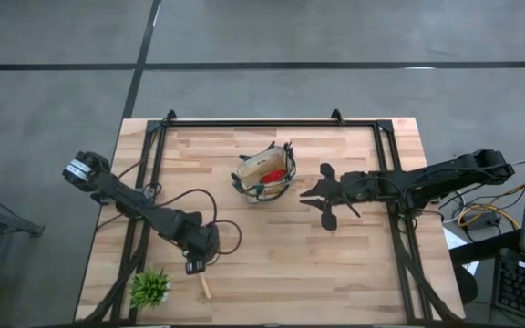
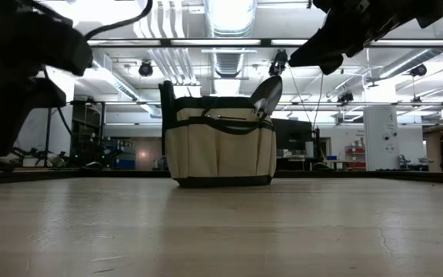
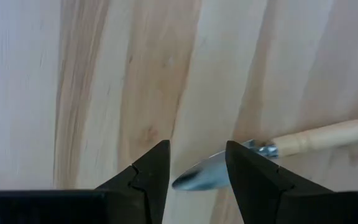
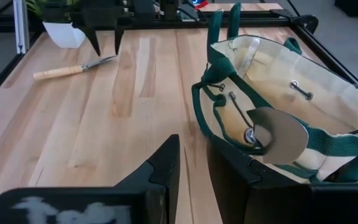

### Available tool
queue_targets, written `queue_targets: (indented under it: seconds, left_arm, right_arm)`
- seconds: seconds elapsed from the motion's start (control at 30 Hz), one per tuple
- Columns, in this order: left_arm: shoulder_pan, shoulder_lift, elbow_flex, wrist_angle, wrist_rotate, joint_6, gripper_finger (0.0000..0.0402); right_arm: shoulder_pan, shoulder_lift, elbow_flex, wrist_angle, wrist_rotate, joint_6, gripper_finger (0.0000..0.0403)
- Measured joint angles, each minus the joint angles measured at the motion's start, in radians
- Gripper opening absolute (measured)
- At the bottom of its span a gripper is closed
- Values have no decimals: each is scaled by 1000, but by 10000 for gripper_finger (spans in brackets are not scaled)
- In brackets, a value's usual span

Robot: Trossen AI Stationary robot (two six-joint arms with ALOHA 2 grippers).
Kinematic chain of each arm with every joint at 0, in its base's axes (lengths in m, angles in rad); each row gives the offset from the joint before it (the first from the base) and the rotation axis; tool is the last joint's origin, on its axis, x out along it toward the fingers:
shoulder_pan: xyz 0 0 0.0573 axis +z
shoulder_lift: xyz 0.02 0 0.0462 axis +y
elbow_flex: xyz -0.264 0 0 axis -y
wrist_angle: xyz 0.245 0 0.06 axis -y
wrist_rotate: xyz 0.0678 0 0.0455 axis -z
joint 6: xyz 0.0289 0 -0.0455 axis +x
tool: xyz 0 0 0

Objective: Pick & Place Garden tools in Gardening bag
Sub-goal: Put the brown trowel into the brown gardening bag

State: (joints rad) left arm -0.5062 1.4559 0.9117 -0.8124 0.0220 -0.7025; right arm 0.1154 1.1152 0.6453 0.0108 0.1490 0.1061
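Observation:
A trowel [image 3: 319, 135] with a silver blade [image 3: 199, 177] and a wooden handle lies flat on the table near the front left; its handle end [image 1: 204, 289] shows in the high view. My left gripper [image 3: 197, 144] points down just above it, open, over the blade and clear of it. The tan gardening bag [image 1: 262, 175] with green trim stands upright at the table's middle. A red item [image 1: 277, 173] lies inside it, and a second trowel's blade [image 4: 281, 135] sticks up over its rim. My right gripper [image 4: 192, 146] hovers just right of the bag, narrowly open, with nothing between its fingers.
A spiky green plant [image 1: 150, 286] in a white pot [image 4: 64, 32] stands at the front left corner, close to the trowel and my left gripper. A dark frame [image 1: 272, 123] runs along the table's far edge and sides. Bare wood lies between the bag and the near edge.

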Motion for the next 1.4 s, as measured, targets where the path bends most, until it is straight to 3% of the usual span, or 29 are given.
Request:
queue_targets:
  seconds: [0.5,0.8,1.4]
  left_arm:
    - [-12,0,-106,23,45,-7,158]
    - [-13,0,-130,123,52,-6,157]
    - [-15,0,-131,140,187,-58,156]
  right_arm:
    - [0,0,0,7,0,3,65]
    - [0,0,0,10,0,3,58]
    - [0,0,0,10,0,3,54]
